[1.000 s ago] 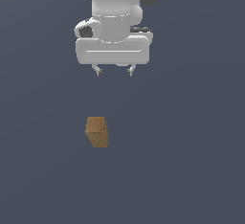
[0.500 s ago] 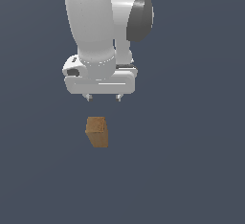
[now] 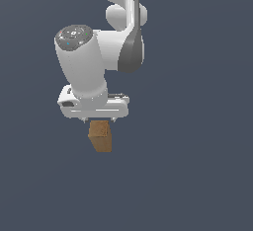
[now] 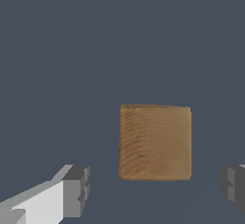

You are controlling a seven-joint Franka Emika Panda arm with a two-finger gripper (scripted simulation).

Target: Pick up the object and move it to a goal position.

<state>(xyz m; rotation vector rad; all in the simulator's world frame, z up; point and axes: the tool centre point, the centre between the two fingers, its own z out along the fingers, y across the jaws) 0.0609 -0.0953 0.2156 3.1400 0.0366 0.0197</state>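
Gripper (image 3: 99, 120) hangs low, directly over the block. Its jaws stand wide, nothing held. In the wrist view the two grey fingertips (image 4: 76, 191) sit far apart, with the wooden block (image 4: 154, 142) lying between them and clear of both. The gap on the one side looks about as broad as on the other. No contact seen at either pad.

From the exterior view, the broad white hand body sits just above the block's upper end; nearly the whole of the wooden block (image 3: 100, 138) shows beneath it. The fingers themselves are mostly hidden there, just short tips visible under the housing.

Block: small, rectangular, brown with visible wood grain, lighter tan top face, crisp square edges, narrower than the hand above it. It rests on a flat, plain slate-grey floor (image 3: 197, 175), open on all sides.

Arm: smooth white shells, rounded joints, dark grey band at one joint, rising out of view.
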